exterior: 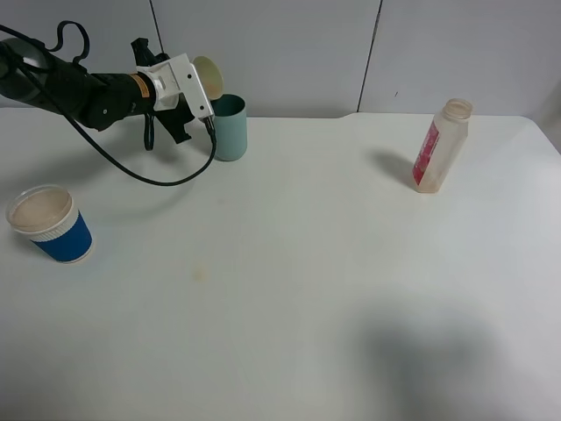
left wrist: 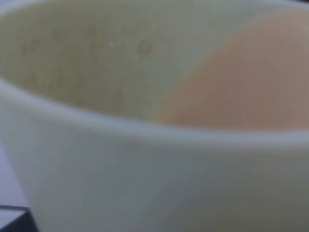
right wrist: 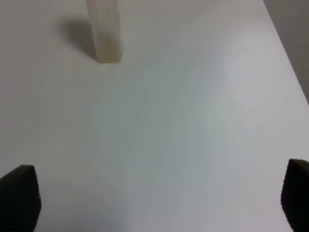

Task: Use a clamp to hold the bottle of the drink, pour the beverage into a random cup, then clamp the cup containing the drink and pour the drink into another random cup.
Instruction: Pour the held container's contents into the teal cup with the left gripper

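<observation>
My left gripper (exterior: 202,86) is shut on a pale cream cup (exterior: 209,75), held tipped on its side above the teal cup (exterior: 230,128) at the back left. In the left wrist view the cream cup (left wrist: 96,159) fills the frame, with pale orange drink (left wrist: 251,82) lying against its inner wall. The drink bottle (exterior: 441,146), clear with a red label and no cap, stands upright at the back right. Its base shows as the bottle (right wrist: 104,34) in the right wrist view. My right gripper (right wrist: 159,198) hangs open some way short of it, holding nothing.
A blue cup with a white rim (exterior: 50,224) stands near the table's left edge, its inside pale beige. A black cable (exterior: 131,171) loops down from the left arm to the table. A faint stain (exterior: 202,274) marks the white table (exterior: 289,263).
</observation>
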You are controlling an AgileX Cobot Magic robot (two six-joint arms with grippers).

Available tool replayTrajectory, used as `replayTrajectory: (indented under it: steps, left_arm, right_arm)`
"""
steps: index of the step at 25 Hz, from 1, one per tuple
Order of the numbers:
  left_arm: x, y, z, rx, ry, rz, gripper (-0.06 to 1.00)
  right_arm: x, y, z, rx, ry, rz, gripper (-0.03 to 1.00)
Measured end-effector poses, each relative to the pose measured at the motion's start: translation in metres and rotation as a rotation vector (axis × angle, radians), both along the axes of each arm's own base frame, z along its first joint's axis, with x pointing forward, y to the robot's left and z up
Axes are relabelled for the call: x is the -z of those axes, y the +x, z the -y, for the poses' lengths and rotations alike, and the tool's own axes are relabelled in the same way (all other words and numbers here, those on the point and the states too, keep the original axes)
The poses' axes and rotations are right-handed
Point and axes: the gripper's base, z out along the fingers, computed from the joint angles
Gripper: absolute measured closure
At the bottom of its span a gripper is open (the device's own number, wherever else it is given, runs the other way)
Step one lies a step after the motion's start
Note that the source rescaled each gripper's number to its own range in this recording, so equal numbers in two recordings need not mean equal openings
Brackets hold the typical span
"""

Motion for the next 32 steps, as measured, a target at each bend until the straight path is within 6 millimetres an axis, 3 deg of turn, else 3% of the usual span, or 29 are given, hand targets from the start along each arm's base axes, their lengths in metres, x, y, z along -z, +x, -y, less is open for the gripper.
replayTrajectory:
  steps: [32]
  left_arm:
    - [-0.0008,0.0002,0.0003,0.036,0.081,0.042,0.91]
  right_arm:
    - [0.0000,0.0000,0.0000,0.000,0.000,0.000,-0.03]
